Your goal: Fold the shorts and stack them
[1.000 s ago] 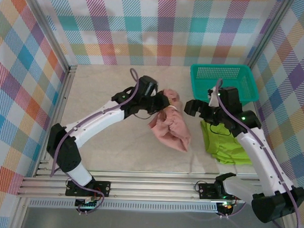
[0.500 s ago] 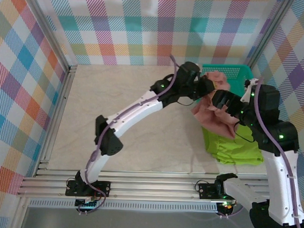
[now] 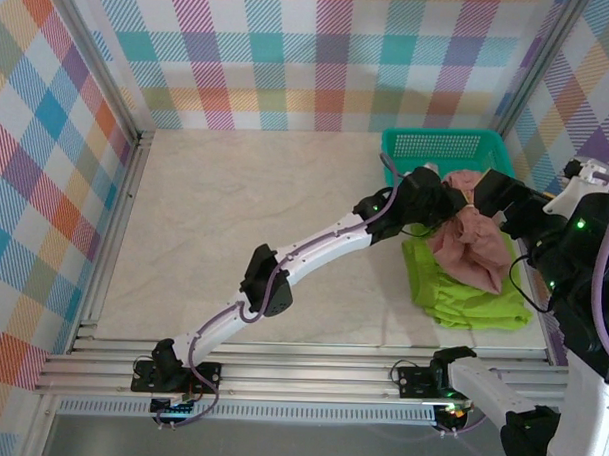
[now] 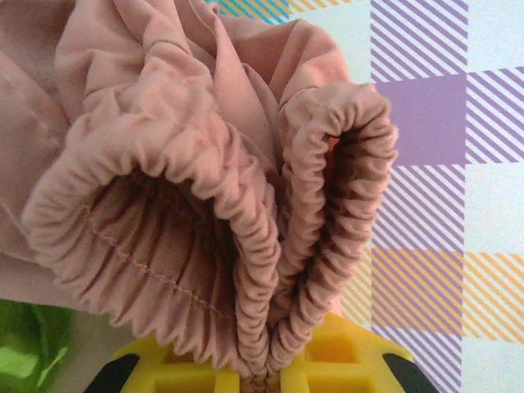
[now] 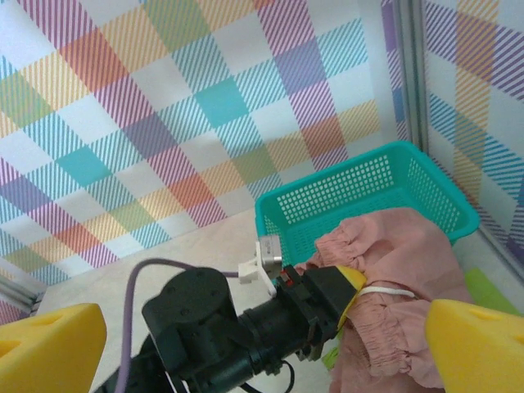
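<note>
Your left gripper (image 3: 452,199) sits right of centre in the top view at the end of a long outstretched arm, and its fingers are pressed together on the gathered waistband of the pink shorts (image 3: 476,242). In the left wrist view that doubled elastic band rises from between the yellow fingers at the bottom edge and spreads across most of the frame, with a sliver of lime cloth in the lower left corner. From the grip the pink shorts hang as a loose bunch over the upper part of the green shorts (image 3: 464,296), which lie folded on the table (image 3: 235,216) toward the lower right, just below the teal basket (image 3: 392,151) in the upper right. You cannot tell from these views whether the pink cloth rests on the green or hangs just above it. Your right gripper (image 3: 500,192) is just to the right of the pink bunch, fingers spread wide and holding nothing; in the right wrist view they sit in the two bottom corners, with the left gripper and the pink shorts ahead between them and the basket against the plaid wall (image 5: 123,98) behind
</note>
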{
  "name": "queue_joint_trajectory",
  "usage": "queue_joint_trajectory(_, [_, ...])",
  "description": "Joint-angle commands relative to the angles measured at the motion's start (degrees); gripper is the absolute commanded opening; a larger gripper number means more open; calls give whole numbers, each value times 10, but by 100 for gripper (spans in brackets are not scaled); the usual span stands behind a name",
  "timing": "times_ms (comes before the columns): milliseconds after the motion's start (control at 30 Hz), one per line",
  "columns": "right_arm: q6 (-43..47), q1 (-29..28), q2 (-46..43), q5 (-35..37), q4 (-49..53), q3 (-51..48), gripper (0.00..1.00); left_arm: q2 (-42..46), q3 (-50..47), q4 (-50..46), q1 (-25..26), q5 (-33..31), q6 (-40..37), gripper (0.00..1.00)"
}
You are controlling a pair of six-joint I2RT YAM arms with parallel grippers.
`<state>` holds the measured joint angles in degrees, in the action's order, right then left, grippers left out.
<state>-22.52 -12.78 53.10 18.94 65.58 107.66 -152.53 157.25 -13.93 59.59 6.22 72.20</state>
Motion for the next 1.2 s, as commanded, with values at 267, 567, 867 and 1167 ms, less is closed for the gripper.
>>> queue_joint_trajectory(267, [45,2,-5,30,-9,-11,99,-28,49,145,31,1,41,0])
queue_joint_trajectory(567, [36,2,-25,-33,-30,-107,99,-23,-34,-25,38,66,-147,5])
queue_joint_trajectory(867, [22,2,-46,-86,-28,-225,99,121,-384,25,41,-1,-136,33])
queue_joint_trajectory(1167, [-4,2,-59,-115,-21,-284,100,147,-319,-40,9,-6,-182,88])
